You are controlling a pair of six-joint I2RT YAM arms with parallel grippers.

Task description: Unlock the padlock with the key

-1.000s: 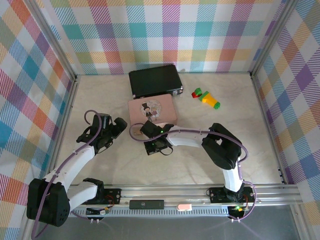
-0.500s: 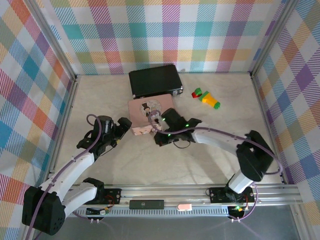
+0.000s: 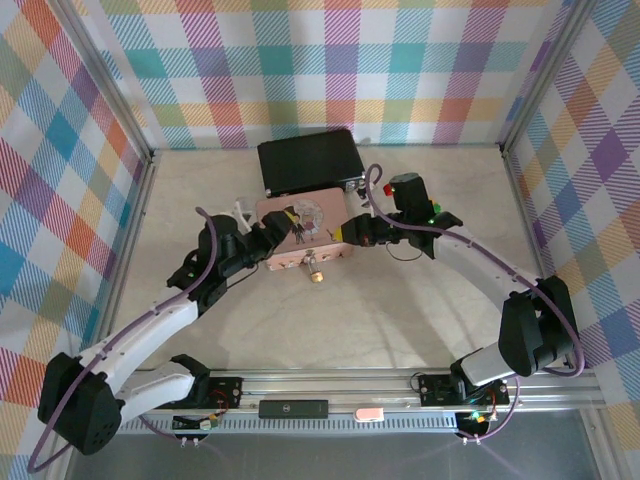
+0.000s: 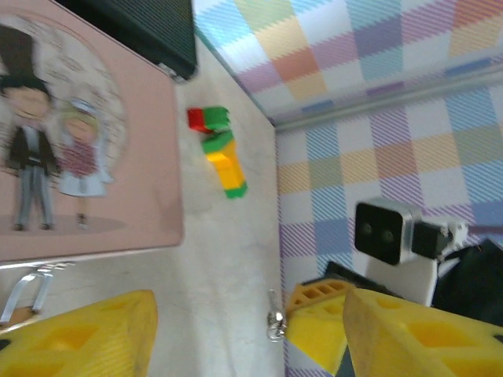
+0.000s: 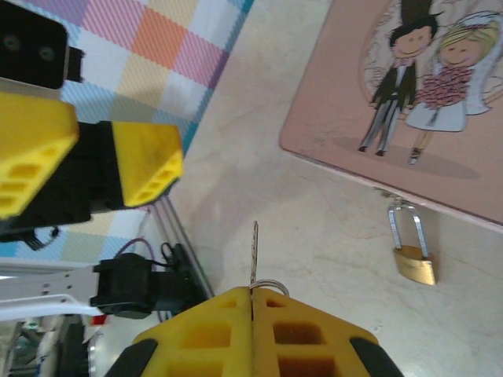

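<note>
Pale marbled tabletop under it, the right gripper [image 5: 252, 302] is pinched shut on the key [image 5: 254, 251], with the padlock [image 5: 413, 255] ahead and right of its tip at the pink tin [image 5: 330, 118] edge, and the left gripper [image 4: 247, 330] gapes empty; judging so, a handover of the key to the left gripper is in hand, and next the left gripper needs to close on the key.

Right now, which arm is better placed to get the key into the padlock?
Right: the right tool is shut on the key, blade pointing out, padlock ahead by the pink tin. The left tool is open and empty; it could take the key.
</note>
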